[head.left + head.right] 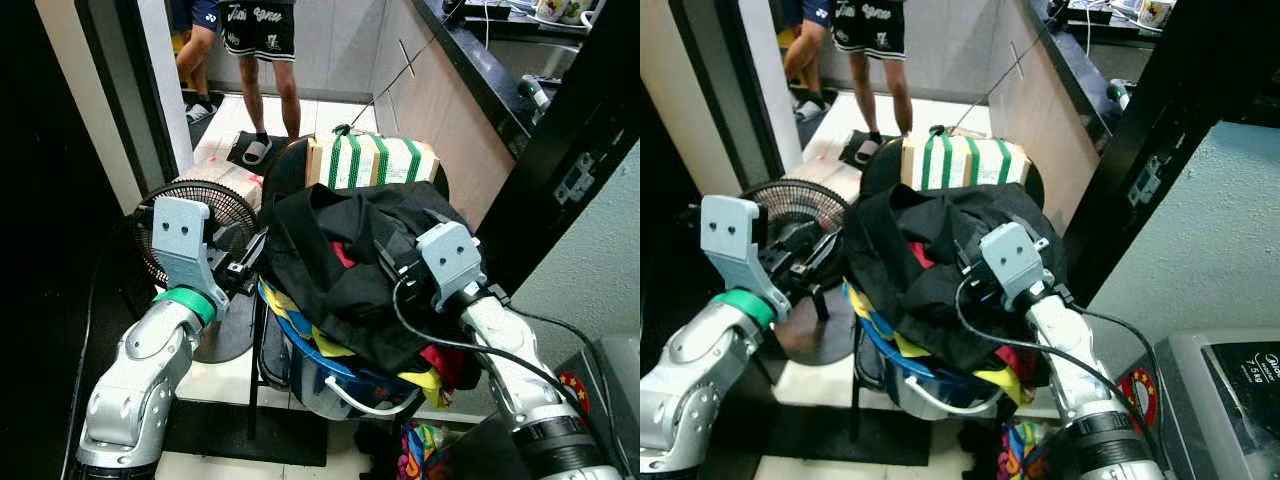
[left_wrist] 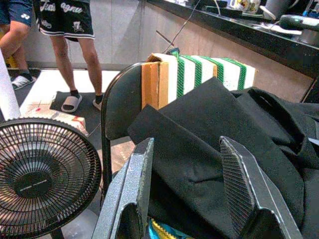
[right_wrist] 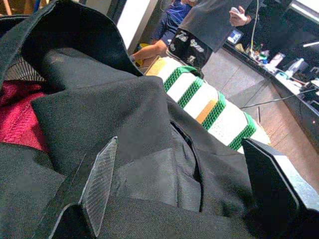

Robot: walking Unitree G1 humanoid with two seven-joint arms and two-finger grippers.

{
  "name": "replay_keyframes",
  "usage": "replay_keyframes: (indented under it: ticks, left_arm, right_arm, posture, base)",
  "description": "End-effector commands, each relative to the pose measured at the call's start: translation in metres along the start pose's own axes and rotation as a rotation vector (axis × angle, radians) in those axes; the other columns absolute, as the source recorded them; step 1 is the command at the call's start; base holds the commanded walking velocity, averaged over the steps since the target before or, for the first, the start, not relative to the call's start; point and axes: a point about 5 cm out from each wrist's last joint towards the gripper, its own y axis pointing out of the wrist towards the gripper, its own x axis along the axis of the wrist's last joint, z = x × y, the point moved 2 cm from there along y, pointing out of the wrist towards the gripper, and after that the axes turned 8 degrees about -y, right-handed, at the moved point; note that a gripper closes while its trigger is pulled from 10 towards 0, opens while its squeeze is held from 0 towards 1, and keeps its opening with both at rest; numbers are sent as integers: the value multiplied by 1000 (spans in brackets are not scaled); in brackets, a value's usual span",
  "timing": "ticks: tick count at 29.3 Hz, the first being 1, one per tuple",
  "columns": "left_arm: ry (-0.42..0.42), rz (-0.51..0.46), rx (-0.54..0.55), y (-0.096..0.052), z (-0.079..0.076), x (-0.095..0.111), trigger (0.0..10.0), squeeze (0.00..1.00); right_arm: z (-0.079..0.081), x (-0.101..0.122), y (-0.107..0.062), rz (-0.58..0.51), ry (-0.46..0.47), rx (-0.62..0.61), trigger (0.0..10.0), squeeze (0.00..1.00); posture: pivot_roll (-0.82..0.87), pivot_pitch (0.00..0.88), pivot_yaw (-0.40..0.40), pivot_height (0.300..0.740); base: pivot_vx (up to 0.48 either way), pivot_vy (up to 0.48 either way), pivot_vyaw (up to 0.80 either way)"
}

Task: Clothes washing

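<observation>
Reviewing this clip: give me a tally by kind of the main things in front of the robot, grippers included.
Robot grippers: 2, left gripper and right gripper
Blue plastic laundry basket heaped with black, red and yellow clothes: 1
Black round floor fan: 1
Black chair: 1
Green-and-white striped cardboard box: 1
People standing: 2, one in black shorts, another in blue shorts
Total: 8

Light is uneven. The tiled floor (image 1: 235,115) at the far end of the room is bright, nearly washed out, while the doorway at the left edge of both eye views falls into deep black. The pile of black clothes (image 1: 350,260) swallows detail; its folds barely separate. Both eye views are sharp, with slightly bowed lines at the edges. In the right wrist view the near fingers (image 3: 97,179) are soft and blurred, and a window strip glares white. The fan (image 2: 42,174) stays crisp.
</observation>
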Motion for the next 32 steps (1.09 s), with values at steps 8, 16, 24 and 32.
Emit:
replay_keyframes:
  ticks: [8,16,24,32]
  left_arm:
    - [-5,20,-15,-2,-3,-3,10000,0]
    - [-8,29,-20,-2,-4,-4,10000,0]
    - [-8,32,-27,-2,-5,-4,10000,0]
    - [-7,30,-33,-2,-5,-3,10000,0]
  right_arm:
    - [15,-11,-4,54,100,69,10000,0]
    - [64,-21,-17,205,206,445,10000,0]
    - [86,-26,-33,303,190,635,10000,0]
    - [91,-21,-36,324,213,690,6588,0]
  posture:
    - [118,31,15,740]
    - [116,37,16,740]
    - [115,36,14,740]
    - [115,36,14,740]
  base:
    - [0,0,0]
    - [0,0,0]
    - [0,0,0]
    - [0,0,0]
